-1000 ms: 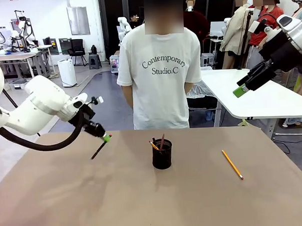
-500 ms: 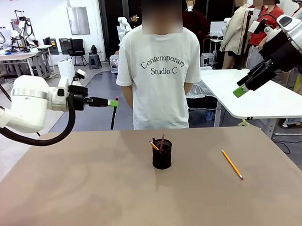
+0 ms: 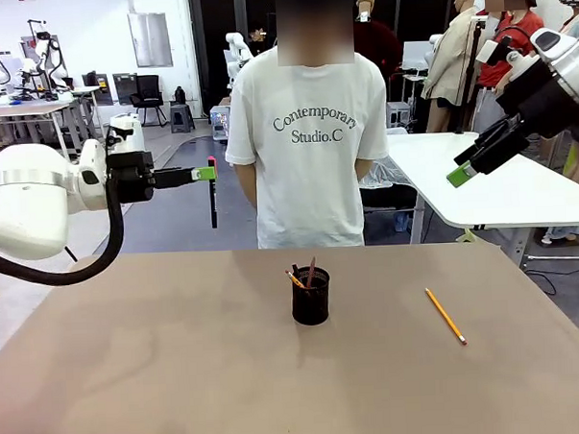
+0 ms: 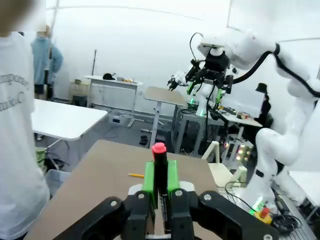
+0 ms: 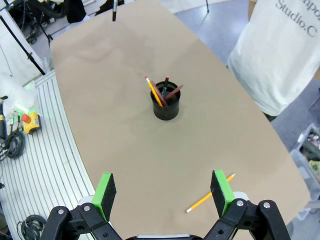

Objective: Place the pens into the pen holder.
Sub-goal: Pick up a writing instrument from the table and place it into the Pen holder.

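Tabletop (image 3: 143,377): tan, matte, smooth, with a rounded outline; workshop with white tables beyond.

Left gripper (image 3: 209,171): black, green pads, held level well above the table's left part. Its fingers are closed tight on a pen (image 3: 213,206).

Pen: thin black stick with a rounded red end. It hangs upright from the pads, clear of the table; in the left wrist view the red end stands up between the two pads.

Person (image 3: 305,130): white printed T-shirt, standing at the far edge, centre.

Holder (image 3: 310,298): small black cylinder, mesh wall, solid rim. It stands upright near the table's middle, in front of the person.

Sticks (image 5: 154,90): four, leaning in the holder. One is yellow and pencil-like, two reddish-brown, one dark with a red tip.

Pencil (image 3: 446,315): yellow-orange, thin, lying flat and slanted on the table, well apart to the holder's right.

Right gripper (image 3: 465,171): raised high at the right. Its pads are spread wide, with nothing between them.
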